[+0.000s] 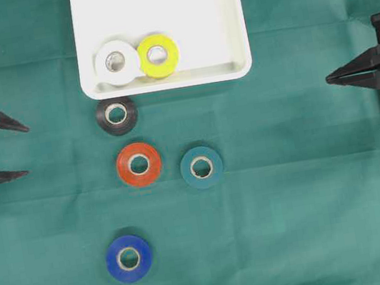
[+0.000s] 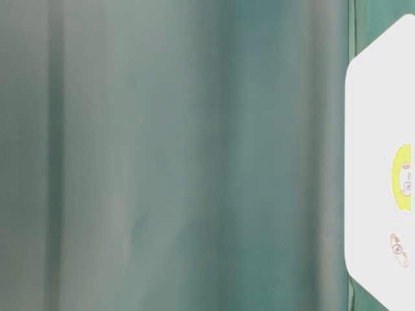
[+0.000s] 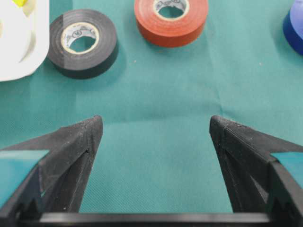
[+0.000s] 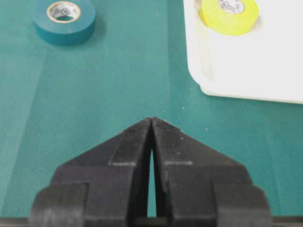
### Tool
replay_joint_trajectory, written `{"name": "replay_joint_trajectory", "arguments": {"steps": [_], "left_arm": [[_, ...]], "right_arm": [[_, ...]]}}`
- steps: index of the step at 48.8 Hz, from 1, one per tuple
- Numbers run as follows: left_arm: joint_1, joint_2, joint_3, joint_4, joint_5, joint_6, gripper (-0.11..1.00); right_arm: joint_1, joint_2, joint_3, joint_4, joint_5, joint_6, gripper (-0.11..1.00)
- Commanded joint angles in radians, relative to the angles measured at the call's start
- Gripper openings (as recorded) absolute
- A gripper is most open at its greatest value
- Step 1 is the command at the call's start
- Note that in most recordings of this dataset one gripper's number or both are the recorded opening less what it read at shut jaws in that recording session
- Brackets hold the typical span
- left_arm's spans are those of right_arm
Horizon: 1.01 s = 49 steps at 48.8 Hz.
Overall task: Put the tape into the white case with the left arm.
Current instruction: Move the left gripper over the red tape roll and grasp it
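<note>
Left tool (image 1: 23,151) stands wide and empty at the surface's (image 1: 315,202) left edge; white case (image 1: 219,7) holds white tape (image 1: 116,62) and yellow tape (image 1: 159,55), black tape (image 1: 117,115) just below; right tool (image 1: 327,79) pinched closed, empty

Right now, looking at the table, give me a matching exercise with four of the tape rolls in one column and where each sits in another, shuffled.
Column one:
1. yellow tape
2. black tape
3. blue tape
4. teal tape

Column two:
A. on the cloth, right of the orange tape
B. inside the white case, beside the white tape
C. on the cloth, farthest from the case
D. on the cloth, just outside the case's rim

Pairs: 1-B, 2-D, 3-C, 4-A
</note>
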Motion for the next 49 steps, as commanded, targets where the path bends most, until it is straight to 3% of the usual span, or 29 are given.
{"name": "replay_joint_trajectory", "arguments": {"steps": [1,19,32,49], "left_arm": [[-0.003,0.035,-0.041,0.002,-0.034,0.002,0.90],[0.029,0.336,-0.173,0.006,-0.095,0.014,0.90],[0.066,0.548,-0.308,0.003,-0.097,0.149,0.89],[0.069,0.788,-0.495,0.002,-0.092,0.146,0.89]], "right_arm": [[-0.002,0.005,-0.014,-0.003,-0.009,0.002,-0.10],[-0.003,0.005,-0.014,-0.003,-0.009,0.002,-0.10],[-0.002,0.005,-0.012,-0.003,-0.009,0.002,-0.10],[-0.003,0.005,-0.012,-0.003,-0.011,0.002,-0.10]]}}
